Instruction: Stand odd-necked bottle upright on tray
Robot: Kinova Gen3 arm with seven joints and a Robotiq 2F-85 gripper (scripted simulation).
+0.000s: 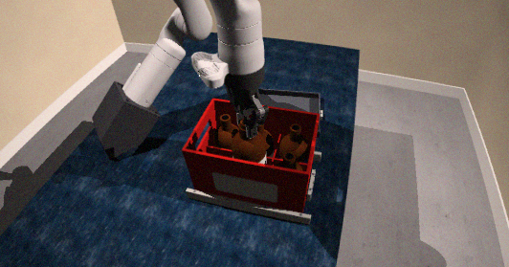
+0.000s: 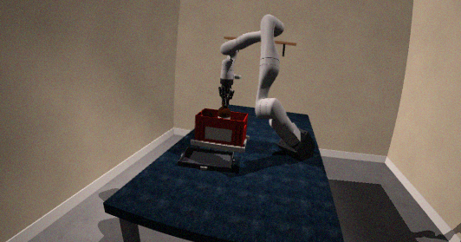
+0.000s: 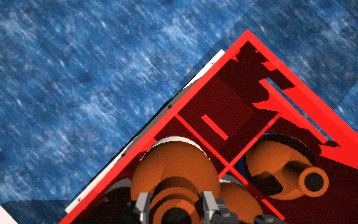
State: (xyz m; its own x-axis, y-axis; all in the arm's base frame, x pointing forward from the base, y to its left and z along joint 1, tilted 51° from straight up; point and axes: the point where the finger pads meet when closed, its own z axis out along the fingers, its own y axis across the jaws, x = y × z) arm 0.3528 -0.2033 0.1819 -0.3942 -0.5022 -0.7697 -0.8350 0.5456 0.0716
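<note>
A red crate stands on the blue table top with orange-brown bottles in its compartments. My gripper points straight down over the crate and is shut on the neck of one bottle. That bottle hangs upright with its shoulder near the crate's rim and its lower part still inside. Other bottles stand in their cells. The dark tray lies close beside the crate.
A light grey slab shows under the crate. One crate cell in the wrist view is empty. The arm's base sits on the table to the side of the crate.
</note>
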